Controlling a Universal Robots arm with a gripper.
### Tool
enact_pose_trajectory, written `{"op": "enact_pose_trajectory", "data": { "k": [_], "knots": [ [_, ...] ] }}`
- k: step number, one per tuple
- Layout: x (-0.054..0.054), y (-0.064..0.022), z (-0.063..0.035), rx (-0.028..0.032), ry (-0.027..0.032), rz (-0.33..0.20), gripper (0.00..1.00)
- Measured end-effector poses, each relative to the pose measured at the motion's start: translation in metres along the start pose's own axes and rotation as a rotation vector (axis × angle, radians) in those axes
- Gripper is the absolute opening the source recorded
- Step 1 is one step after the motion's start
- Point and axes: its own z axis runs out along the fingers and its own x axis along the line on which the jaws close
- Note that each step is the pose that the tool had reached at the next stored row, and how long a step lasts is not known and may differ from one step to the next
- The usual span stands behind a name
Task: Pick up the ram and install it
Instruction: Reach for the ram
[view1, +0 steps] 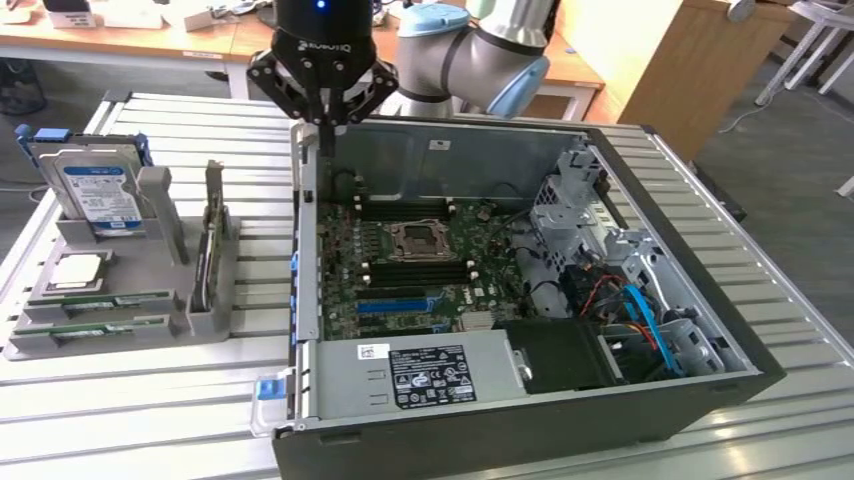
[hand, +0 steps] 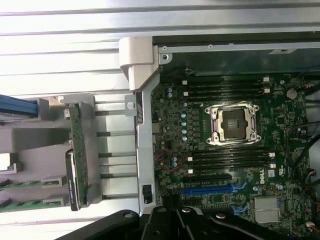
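1. Not yet installed: memory slots (view1: 407, 268) inside computer case (view1: 441, 150) bare.
2. Ram (view1: 114, 299) lying in grey holder (view1: 200, 300), beside case, exterior view's left.
3. Gripper (view1: 324, 122) above case's rear corner, fingertips pressed together, seemingly empty.

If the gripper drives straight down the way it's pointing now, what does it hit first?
Probably the computer case, at the rim of its side wall on the exterior view's left; the gripper hangs right over that edge. Depth is unclear, so it could slip just inside onto the motherboard.
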Motion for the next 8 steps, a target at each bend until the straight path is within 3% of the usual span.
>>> {"op": "enact_pose_trajectory", "data": {
  "k": [8],
  "knots": [
    [0.016, -0.001, 0.0001, 0.0, 0.0001, 0.0, 0.11]
  ]
}}
